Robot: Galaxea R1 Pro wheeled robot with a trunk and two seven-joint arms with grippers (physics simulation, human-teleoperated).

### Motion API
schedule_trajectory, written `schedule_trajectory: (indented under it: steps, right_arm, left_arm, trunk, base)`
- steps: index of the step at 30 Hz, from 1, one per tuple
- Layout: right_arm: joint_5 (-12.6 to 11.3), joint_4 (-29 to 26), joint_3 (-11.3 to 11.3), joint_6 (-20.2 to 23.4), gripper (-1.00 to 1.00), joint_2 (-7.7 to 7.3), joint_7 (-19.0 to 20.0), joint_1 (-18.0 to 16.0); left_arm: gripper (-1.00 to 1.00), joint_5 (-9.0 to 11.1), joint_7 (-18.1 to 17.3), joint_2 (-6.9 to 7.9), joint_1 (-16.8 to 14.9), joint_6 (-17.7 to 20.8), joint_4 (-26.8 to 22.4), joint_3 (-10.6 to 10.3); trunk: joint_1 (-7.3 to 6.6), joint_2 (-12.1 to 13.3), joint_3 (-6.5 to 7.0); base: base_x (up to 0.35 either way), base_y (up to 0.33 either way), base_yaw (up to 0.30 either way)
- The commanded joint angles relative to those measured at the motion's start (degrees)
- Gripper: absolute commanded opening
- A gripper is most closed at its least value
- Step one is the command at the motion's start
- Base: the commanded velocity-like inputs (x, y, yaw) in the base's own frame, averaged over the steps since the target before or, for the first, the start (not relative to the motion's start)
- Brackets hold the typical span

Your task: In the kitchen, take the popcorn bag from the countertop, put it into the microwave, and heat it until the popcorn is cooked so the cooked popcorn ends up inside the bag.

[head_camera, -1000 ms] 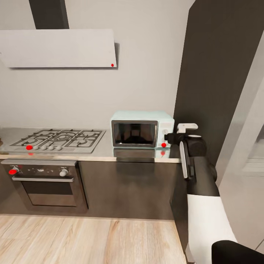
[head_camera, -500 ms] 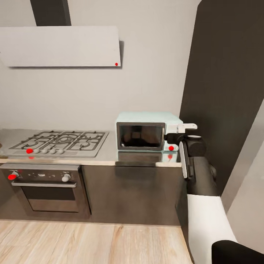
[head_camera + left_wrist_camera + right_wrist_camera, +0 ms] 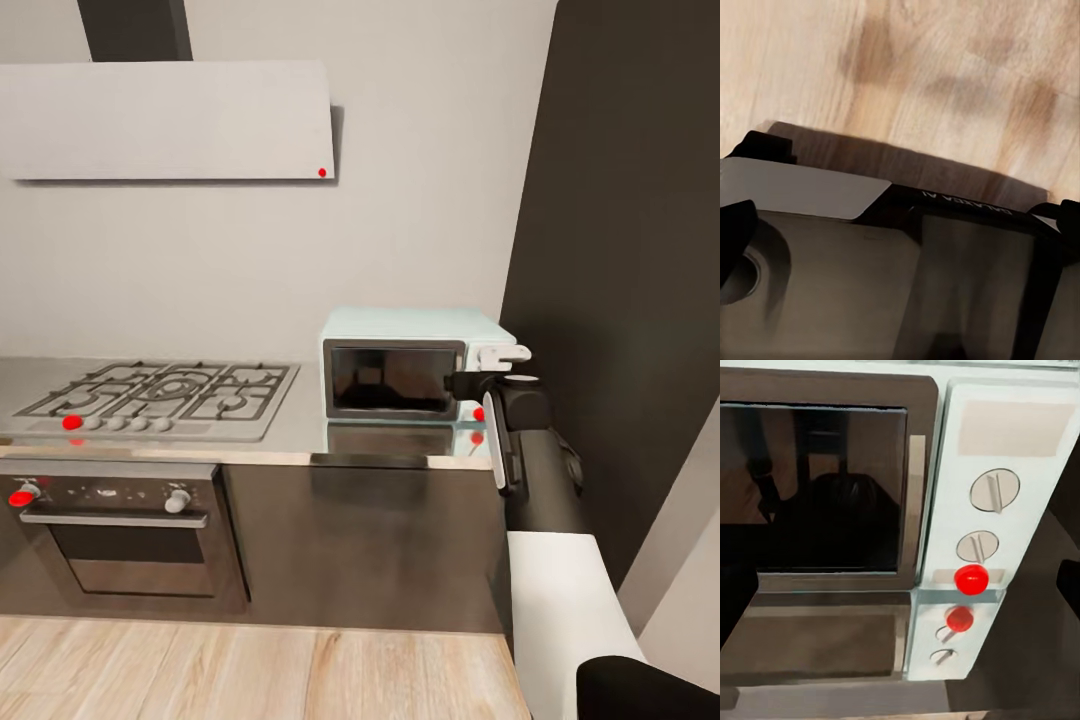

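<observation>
One microwave [image 3: 400,375], two knobs [image 3: 994,491], door closed; right end effector [image 3: 497,372] state unclear.

I can read some text; small white lettering on the robot's dark body [image 3: 967,206] says GALAXEA.

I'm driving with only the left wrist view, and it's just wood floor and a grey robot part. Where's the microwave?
Observer: In the head view the microwave sits at the right end of the countertop, right of the gas hob.
Operator: Is its door open?
Observer: No, the right wrist view shows the door shut, with dark glass.
Operator: Any buttons?
Observer: Two knobs with a red dot beneath, on the pale panel.
</observation>
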Motion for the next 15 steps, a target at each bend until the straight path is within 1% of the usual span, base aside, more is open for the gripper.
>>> schedule_trajectory:
  steps: [1, 4, 6, 10, 15]
  right_arm:
    - [0.00, -0.01, -0.09, 0.03, 1.00, 0.05, 0.08, -0.05]
    - [-0.45, 0.07, -0.13, -0.70, 1.00, 0.05, 0.14, -0.05]
    - [-0.48, 0.07, -0.18, -2.82, 1.00, 0.05, 0.17, -0.19]
    - [-0.46, 0.72, -0.26, -9.40, 1.00, 0.05, 0.10, -0.20]
    - [-0.55, 1.62, -0.44, -12.82, 1.00, 0.05, 0.11, 0.67]
  left_arm:
    - [1.00, 0.59, -0.13, 0.00, -0.03, 0.02, 0.02, -0.47]
    - [1.00, 0.61, -0.05, 0.00, -0.05, 0.02, 0.02, -0.47]
    - [1.00, 0.62, -0.04, 0.00, -0.05, 0.01, 0.02, -0.47]
    - [1.00, 0.63, -0.01, 0.00, -0.10, 0.01, 0.02, -0.47]
    - [1.00, 0.63, 0.05, 0.00, -0.07, 0.01, 0.02, -0.47]
  trunk:
    - [0.00, -0.03, -0.06]
    - [0.00, -0.03, -0.06]
    - [0.00, -0.03, -0.06]
    - [0.00, -0.03, -0.06]
    - [0.00, -0.03, -0.06]
  base:
    - [0.010, 0.000, 0.000]
    - [0.004, 0.000, 0.000]
    - [0.001, 0.000, 0.000]
    - [0.000, 0.000, 0.000]
    - [0.000, 0.000, 0.000]
